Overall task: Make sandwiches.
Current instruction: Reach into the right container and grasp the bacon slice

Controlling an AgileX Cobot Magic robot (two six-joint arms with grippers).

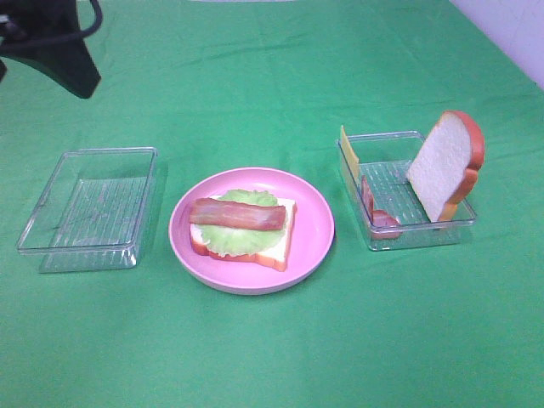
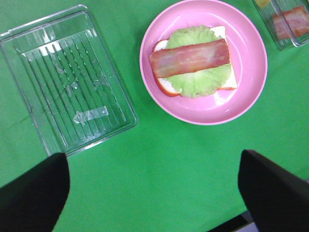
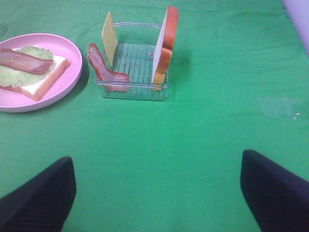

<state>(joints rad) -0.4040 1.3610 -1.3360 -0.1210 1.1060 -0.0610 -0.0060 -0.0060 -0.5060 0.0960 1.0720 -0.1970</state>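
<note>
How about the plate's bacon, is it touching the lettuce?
Touching. The left wrist view shows the bacon strip lying flat across the lettuce leaf.

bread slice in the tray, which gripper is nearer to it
Right. The right gripper faces the bread slice straight ahead; the left gripper is off at the far left, with the bread out of its view.

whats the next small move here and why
Probably the right end effector, open and empty, reaches for the cheese slice in the clear tray: the plate holds bread, lettuce and bacon but no cheese or top slice.
</note>
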